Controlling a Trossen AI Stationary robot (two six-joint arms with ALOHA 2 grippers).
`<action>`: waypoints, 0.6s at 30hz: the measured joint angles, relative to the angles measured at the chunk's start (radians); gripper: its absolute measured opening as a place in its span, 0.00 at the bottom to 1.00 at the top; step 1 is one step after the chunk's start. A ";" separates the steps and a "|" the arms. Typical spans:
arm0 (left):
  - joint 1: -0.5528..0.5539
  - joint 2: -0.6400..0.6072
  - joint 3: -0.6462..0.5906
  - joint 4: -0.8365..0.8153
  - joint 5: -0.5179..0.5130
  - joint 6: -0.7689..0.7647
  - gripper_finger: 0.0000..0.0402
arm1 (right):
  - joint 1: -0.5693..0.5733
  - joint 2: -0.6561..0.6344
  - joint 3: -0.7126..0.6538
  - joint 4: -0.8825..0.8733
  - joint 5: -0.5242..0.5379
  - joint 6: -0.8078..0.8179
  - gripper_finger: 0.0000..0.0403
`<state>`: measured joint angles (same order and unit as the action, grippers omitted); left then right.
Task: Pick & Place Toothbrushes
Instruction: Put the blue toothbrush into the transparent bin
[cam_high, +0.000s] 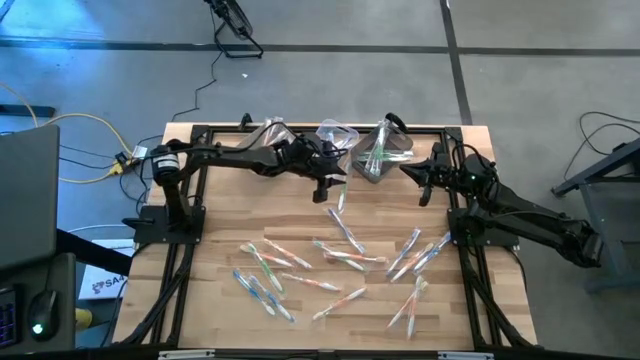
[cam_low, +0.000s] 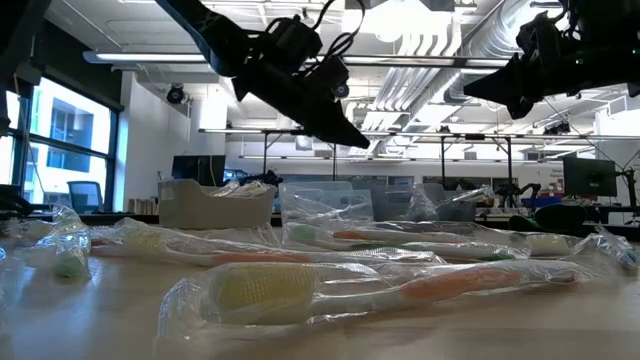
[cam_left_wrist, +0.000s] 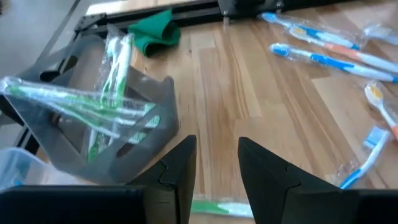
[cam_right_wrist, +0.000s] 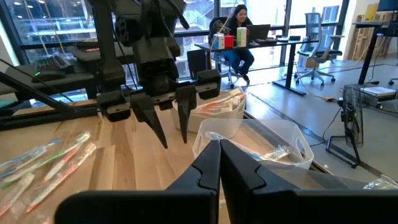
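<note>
No brand, label or writing can be read on any wrapper or bin; a printed sheet lies on the floor beside the table, its text too small to make out. Landmark: the middle clear bin of the three at the table's far edge. The left gripper hangs just in front of this bin, above the boards; its fingers stand apart with bare wood between them, grasping nothing; a green-handled wrapped toothbrush lies on the table directly under the fingertips, not touched. The right gripper waits well to the right of the middle bin, past the dark bin; its fingers are pressed together on nothing. The dark bin, right of the landmark, holds several green-handled toothbrushes leaning upright and crossed; a small green object lies to the right of it. The remaining toothbrushes, with orange, blue and green handles, lie scattered in their clear wrappers across the near half of the table, well in front of the middle bin and apart from both grippers.
</note>
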<state>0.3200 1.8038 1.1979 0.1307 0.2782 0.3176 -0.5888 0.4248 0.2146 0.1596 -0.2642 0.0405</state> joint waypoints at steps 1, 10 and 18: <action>0.000 0.000 0.001 0.002 0.000 0.001 0.29 | 0.000 0.000 0.000 0.000 0.000 -0.004 0.00; -0.023 0.001 0.001 -0.012 0.001 0.055 0.29 | 0.000 0.000 0.000 -0.009 -0.007 -0.008 0.00; -0.082 0.050 -0.002 -0.044 -0.014 0.128 0.29 | 0.000 0.000 0.000 -0.036 -0.007 0.005 0.00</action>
<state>0.2379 1.8541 1.1962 0.0871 0.2646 0.4458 -0.5891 0.4248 0.2146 0.1234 -0.2715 0.0457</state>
